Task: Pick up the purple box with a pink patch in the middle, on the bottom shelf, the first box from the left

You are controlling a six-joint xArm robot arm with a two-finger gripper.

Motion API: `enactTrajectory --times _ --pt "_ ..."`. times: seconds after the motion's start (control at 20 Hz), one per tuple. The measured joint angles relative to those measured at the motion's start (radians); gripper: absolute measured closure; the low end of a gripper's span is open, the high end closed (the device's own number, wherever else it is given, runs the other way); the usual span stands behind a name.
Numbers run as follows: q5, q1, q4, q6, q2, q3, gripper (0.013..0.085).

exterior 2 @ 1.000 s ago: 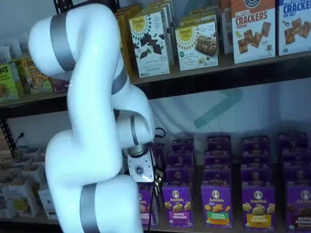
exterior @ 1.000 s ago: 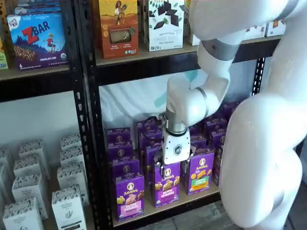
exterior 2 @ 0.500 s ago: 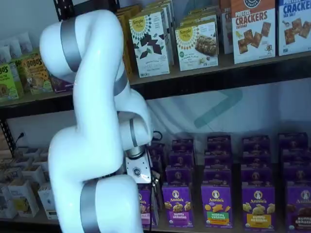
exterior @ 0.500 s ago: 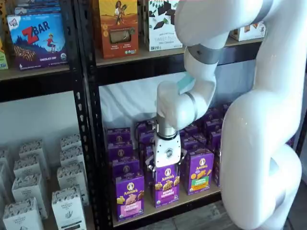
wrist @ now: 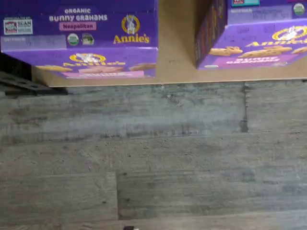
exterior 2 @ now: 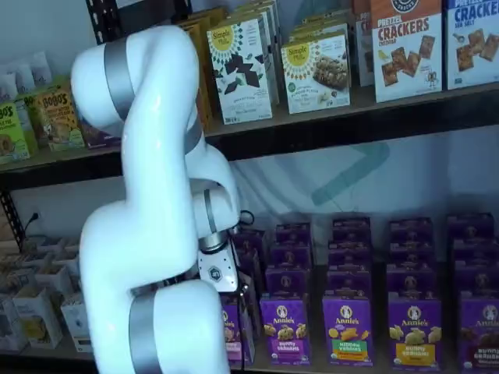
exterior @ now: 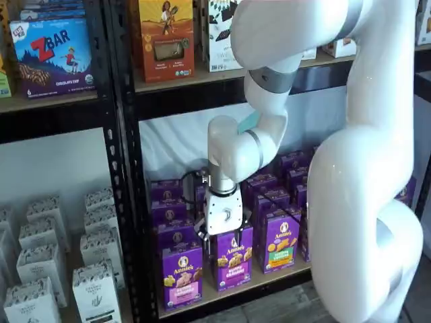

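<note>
White gripper with black fingers [exterior: 221, 243] spread wide, holding nothing, above front row, beside small purple carton with pink patch [exterior: 182, 274], tan bottom shelf board [exterior: 236, 288].

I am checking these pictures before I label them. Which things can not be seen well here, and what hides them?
- End effector, a shelf view: fingers small and dark against the cartons; no gap can be made out.
- Purple box: clear in that shelf view; in the other shelf view the white arm covers most of it.
- Purple box, wrist view: cut off by the picture's edge.
- Bottom shelf: its back rows hidden by the arm.
</note>
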Motion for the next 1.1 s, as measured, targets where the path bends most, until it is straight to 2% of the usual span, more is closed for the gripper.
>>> enactTrajectory --times 0.25,0.5,0.7,1.1 --pt "0.009 0.003 0.034 -0.028 0.049 -0.061 0.0130" --pt "0.026 -0.001 0.008 -0.009 0.098 -0.122 0.0130" --pt "0.015 -0.003 0.011 -0.013 0.148 -0.175 0.0130" --pt "-0.015 -0.009 0.066 -0.072 0.244 -0.276 0.0130"
